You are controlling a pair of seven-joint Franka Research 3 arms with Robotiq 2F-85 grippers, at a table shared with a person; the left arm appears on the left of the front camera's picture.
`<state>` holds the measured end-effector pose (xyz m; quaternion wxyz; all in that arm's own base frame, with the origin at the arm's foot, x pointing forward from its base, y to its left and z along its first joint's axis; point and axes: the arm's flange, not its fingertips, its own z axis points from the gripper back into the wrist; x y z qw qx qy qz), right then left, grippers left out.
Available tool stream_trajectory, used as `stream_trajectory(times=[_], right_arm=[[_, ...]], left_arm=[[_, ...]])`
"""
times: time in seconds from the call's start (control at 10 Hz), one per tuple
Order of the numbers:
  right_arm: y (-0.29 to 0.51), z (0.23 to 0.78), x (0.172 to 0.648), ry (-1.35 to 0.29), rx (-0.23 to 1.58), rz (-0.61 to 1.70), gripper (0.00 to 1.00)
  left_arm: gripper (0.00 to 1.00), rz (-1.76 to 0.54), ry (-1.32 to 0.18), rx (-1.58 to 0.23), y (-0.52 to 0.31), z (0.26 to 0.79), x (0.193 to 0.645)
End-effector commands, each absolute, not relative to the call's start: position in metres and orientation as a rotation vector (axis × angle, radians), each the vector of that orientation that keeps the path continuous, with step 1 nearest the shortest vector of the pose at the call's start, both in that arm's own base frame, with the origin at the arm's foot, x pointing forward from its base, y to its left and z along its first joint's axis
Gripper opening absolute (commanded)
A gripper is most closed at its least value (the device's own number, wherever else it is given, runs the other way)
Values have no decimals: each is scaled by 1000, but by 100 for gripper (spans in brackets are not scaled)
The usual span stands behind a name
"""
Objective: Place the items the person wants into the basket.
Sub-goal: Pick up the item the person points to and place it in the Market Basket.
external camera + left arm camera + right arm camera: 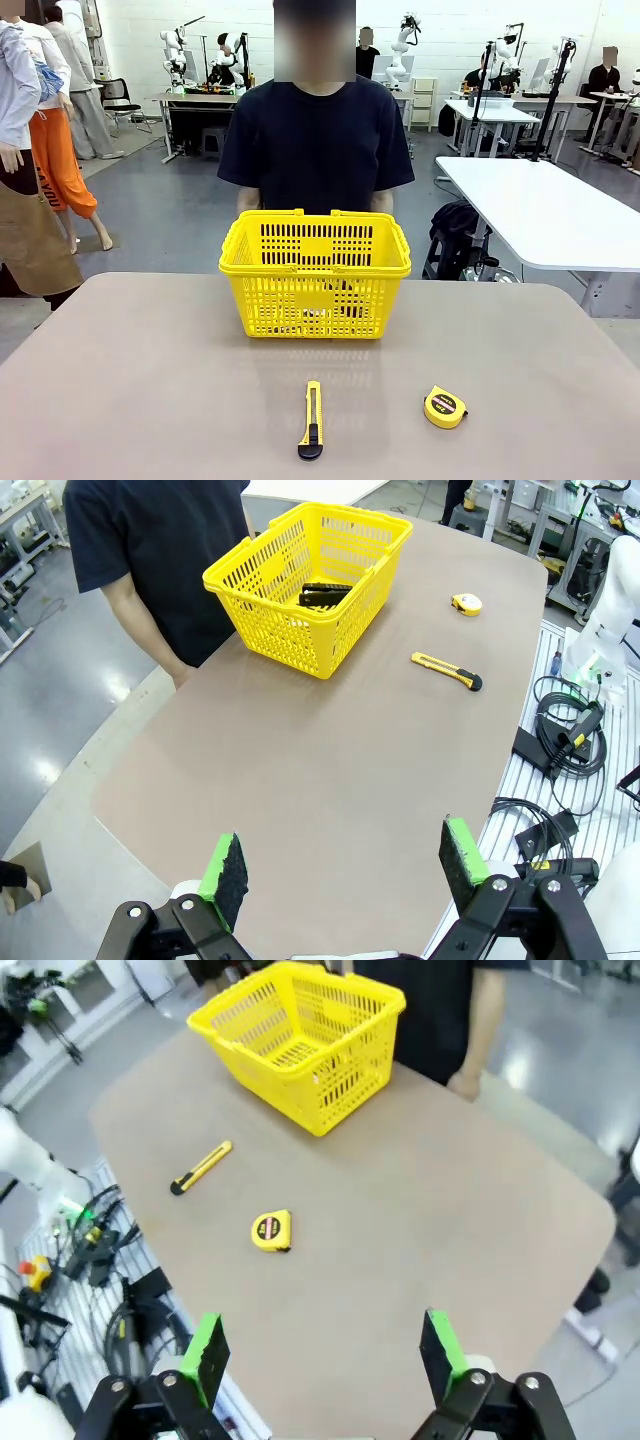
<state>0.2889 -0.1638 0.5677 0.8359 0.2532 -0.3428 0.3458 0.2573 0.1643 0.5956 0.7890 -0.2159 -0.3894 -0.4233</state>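
The basket (315,285) is a bright yellow plastic one with slotted lattice walls, and it is placed upright on the desk (150,390), at the far side, close to the edge. Its two yellow handles are folded down along the rim. Inside the basket, on the bottom, a black stapler (325,594) is seen lying flat in the left wrist view; other small items beside it cannot be told clearly. The person (315,140) in a dark navy short-sleeved T-shirt is standing directly behind the basket, at the far edge of the desk, with the bare forearms hanging down beside the body.
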Motion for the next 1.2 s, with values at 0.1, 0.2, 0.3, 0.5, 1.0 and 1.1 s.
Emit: stream_trajectory(times=[0.1,0.2,0.3,0.5,1.0,1.1], right_arm=[[-212,548,293,-832,640,881,100],[-226,542,292,-850,647,875,100],[-233,538,292,-854,645,876,100],[-246,532,289,-868,658,880,100],[-239,537,296,-907,686,819,100],[-235,540,296,-921,670,770,100]], left_arm=[[100,-910,-834,-461,164,596,258],[100,-910,-834,-461,164,596,258],[100,-910,-834,-461,164,596,258],[100,-910,-834,-461,164,596,258],[100,-910,-834,-461,164,596,258],[100,-910,-834,-461,164,596,258]])
